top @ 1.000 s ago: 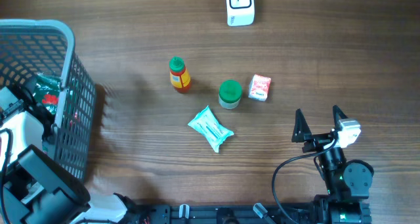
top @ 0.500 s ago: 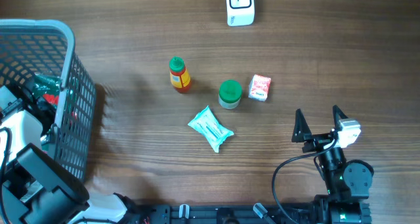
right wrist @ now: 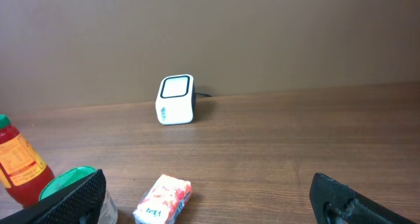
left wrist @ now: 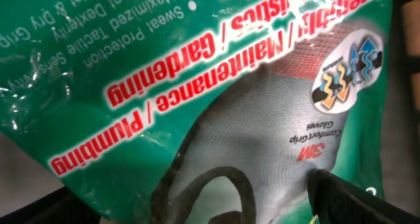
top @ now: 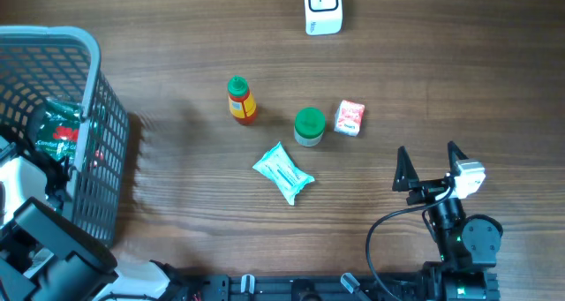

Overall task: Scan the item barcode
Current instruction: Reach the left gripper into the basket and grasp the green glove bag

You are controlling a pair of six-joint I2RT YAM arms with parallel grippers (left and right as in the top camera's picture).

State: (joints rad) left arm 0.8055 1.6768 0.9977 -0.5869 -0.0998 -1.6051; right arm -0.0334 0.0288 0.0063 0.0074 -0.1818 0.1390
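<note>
Overhead, a grey mesh basket stands at the left edge of the wooden desk; inside it lies a green glove packet, seen through the wire wall. The left arm reaches into the basket from the near-left corner; its gripper is hard to make out from above.

Left wrist view: the glove packet fills almost the whole picture, its red print upside down and a grey glove showing through the shiny plastic; the left gripper has its fingers far apart at the two lower corners - open, with the packet just ahead of them; whether they touch it I cannot tell.

The right gripper hangs over bare wood at the near right, its jaws spread wide and holding nothing. The white scanner stands at the far edge of the desk, well apart from both arms; the right wrist view shows it facing the camera. Mid-desk, between basket and right arm, sit a green-capped sauce bottle, a green-lidded jar, a small red-and-white packet just beside the jar, and a pale blue wipes pack - all apart from one another.
</note>
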